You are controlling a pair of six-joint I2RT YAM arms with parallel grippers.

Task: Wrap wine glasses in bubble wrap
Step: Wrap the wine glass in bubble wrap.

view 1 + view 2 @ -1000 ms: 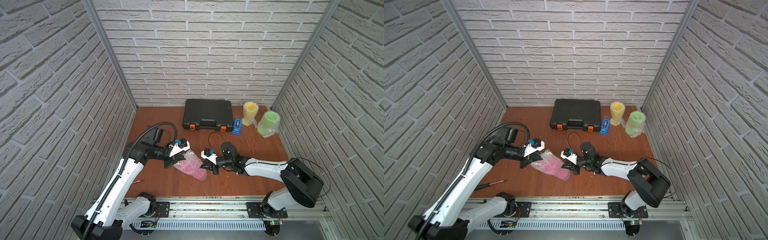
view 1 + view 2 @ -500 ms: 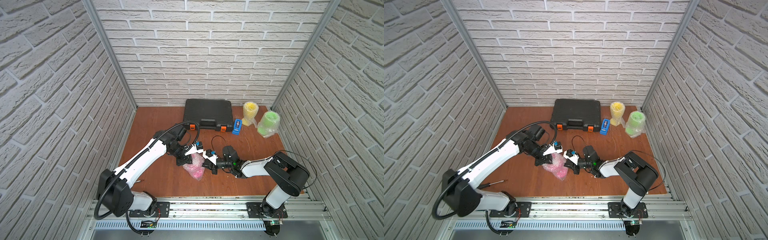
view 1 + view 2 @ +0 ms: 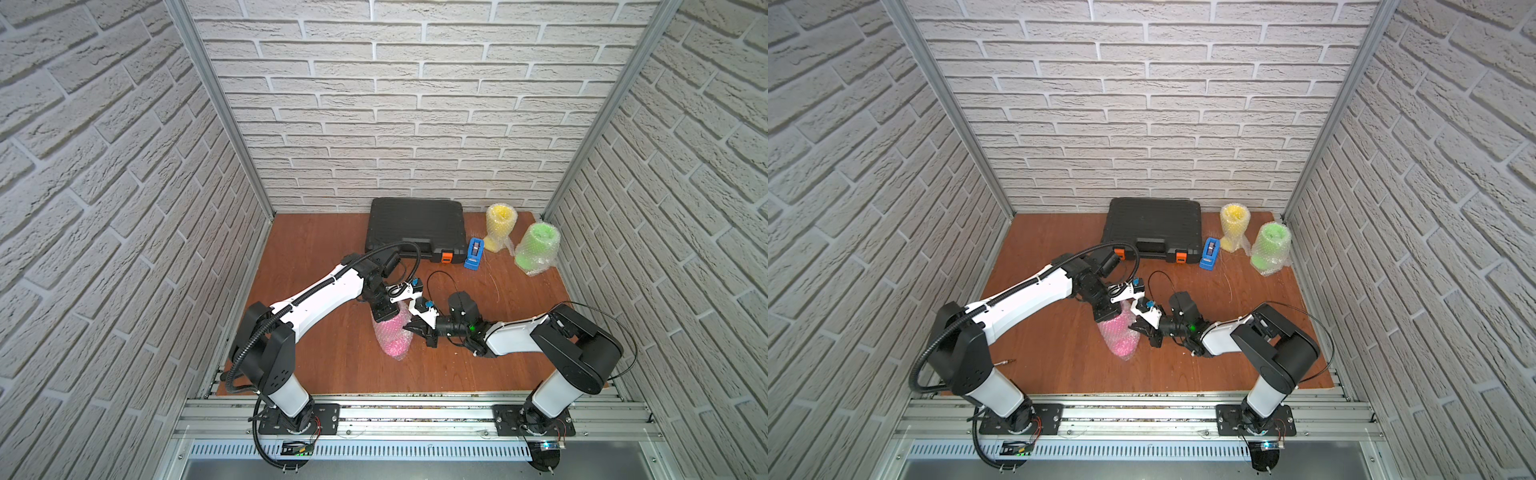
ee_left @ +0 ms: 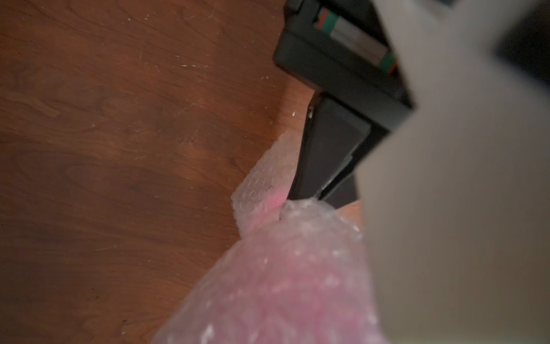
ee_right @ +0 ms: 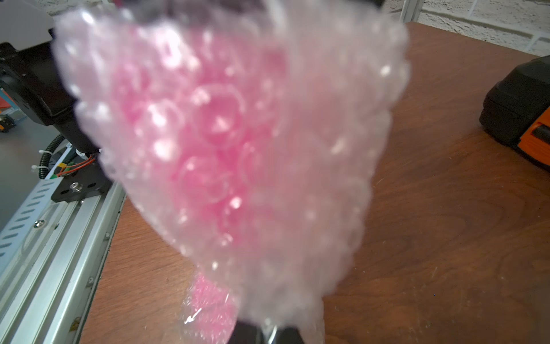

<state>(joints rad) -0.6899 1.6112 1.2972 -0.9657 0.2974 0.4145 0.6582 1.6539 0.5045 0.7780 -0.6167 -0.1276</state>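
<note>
Pink plastic goblet [image 3: 392,347] in clear bubble wrap [image 5: 342,149], in the middle of the counter [image 3: 316,257] between both claws.
Its long axis seems to run from the left claw [image 3: 383,319], which touches the far end, toward the front edge. The right claw [image 3: 417,332] meets it from the right, closed on a fold of wrap. How far the left claw is open I cannot tell.

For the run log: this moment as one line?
stage: pink wine glass wrapping | right gripper: shut on bubble wrap | left gripper: at wrap top, state unclear | yellow glass, green glass: wrapped
</note>
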